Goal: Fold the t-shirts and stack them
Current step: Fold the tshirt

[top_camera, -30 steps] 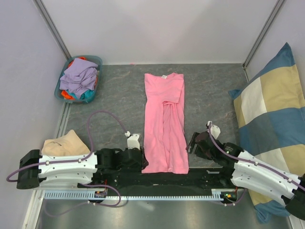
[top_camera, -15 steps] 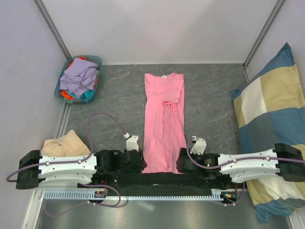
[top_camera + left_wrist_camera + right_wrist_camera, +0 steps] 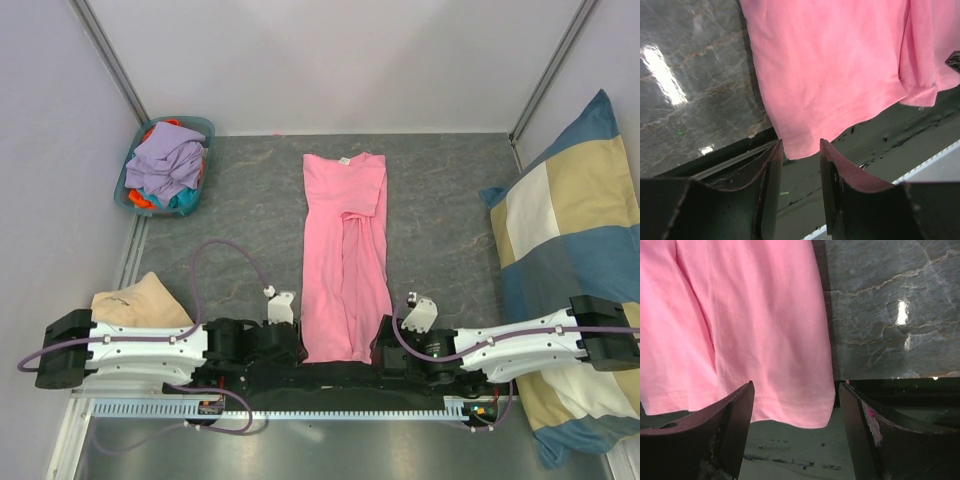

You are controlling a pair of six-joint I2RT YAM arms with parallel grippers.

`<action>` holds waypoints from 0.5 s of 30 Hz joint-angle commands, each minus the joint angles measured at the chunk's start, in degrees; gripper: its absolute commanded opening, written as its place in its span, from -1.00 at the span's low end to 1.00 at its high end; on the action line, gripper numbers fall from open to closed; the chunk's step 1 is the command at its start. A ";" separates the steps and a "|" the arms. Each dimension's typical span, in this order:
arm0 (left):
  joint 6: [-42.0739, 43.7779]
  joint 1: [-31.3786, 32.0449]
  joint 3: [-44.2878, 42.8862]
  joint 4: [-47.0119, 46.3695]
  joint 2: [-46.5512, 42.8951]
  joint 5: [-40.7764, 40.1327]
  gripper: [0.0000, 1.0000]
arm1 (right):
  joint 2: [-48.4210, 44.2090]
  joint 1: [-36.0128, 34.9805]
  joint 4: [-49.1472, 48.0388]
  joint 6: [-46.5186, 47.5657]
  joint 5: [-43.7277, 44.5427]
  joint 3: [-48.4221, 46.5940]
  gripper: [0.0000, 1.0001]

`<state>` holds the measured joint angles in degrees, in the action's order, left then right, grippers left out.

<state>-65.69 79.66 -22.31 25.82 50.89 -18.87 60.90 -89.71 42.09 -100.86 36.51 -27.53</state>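
A bright pink t-shirt (image 3: pixel 345 260) lies folded into a long strip down the middle of the grey table, its white neck label at the far end. My left gripper (image 3: pixel 298 348) (image 3: pixel 800 145) is at the hem's near left corner, open, and the corner of the pink t-shirt (image 3: pixel 840 65) just reaches between its fingertips. On the near right corner my right gripper (image 3: pixel 383 350) (image 3: pixel 796 387) stands wide open. The hem of the pink t-shirt (image 3: pixel 755 315) lies between its fingers without touching them. More t-shirts (image 3: pixel 165 160), lavender, teal and orange, are heaped in a basket.
The teal basket (image 3: pixel 205 128) sits in the far left corner. A blue-and-cream checked cushion (image 3: pixel 570 250) fills the right side. A beige cloth bundle (image 3: pixel 135 300) lies by the left arm. A black strip (image 3: pixel 340 375) runs along the near table edge under the hem.
My right arm swung in from the right side to the hem's right corner and its jaws narrowed a little. My left gripper shifted slightly toward the near edge.
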 commanded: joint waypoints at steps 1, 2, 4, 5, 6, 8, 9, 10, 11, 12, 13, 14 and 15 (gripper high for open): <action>-4.53 3.40 -0.37 -1.48 2.88 -1.34 -0.13 | 2.37 -2.57 2.65 -4.52 2.25 -4.02 0.53; -5.14 3.75 -0.46 -1.39 3.16 -1.34 -0.13 | 2.90 -3.01 2.82 -4.87 2.42 -4.37 0.54; -5.85 4.71 -0.37 -1.39 3.42 -1.78 -0.10 | 4.31 -4.15 3.09 -6.10 2.77 -5.08 0.53; -6.55 4.89 -0.20 -1.13 3.25 -1.95 -0.10 | 4.75 -4.42 3.09 -6.54 2.78 -5.17 0.53; -6.82 4.98 0.07 -1.04 2.99 -2.22 -0.08 | 5.01 -4.77 3.00 -6.89 2.78 -5.08 0.53; -7.43 4.98 0.77 -0.69 1.50 -2.57 -0.03 | 4.93 -4.95 3.09 -7.60 2.86 -4.82 0.54; -7.69 4.98 1.03 -0.34 0.97 -3.18 0.21 | 4.58 -5.29 3.00 -7.86 3.12 -4.64 0.54; -8.22 4.98 1.38 -0.07 0.18 -3.36 0.32 | 4.23 -5.21 3.09 -8.12 3.21 -4.20 0.54; -8.40 4.98 1.91 0.01 -0.53 -3.80 0.39 | 3.87 -5.30 3.09 -8.30 3.30 -4.03 0.54; -8.49 4.98 2.26 0.28 -1.84 -4.50 0.51 | 3.09 -5.47 3.26 -8.39 3.39 -3.85 0.54; -8.75 4.98 2.35 0.54 -2.29 -4.77 0.58 | 2.82 -5.30 3.35 -8.48 3.56 -3.50 0.54; -8.93 4.98 2.61 0.72 -2.64 -5.12 0.63 | 2.64 -5.30 3.53 -8.74 3.48 -3.32 0.54; -9.02 5.07 2.70 1.15 -2.90 -5.90 0.67 | 2.21 -5.38 3.88 -8.74 3.48 -3.23 0.54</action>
<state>-71.24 84.14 -20.43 26.06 49.95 -20.16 64.97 -94.50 44.40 -107.24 37.52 -30.72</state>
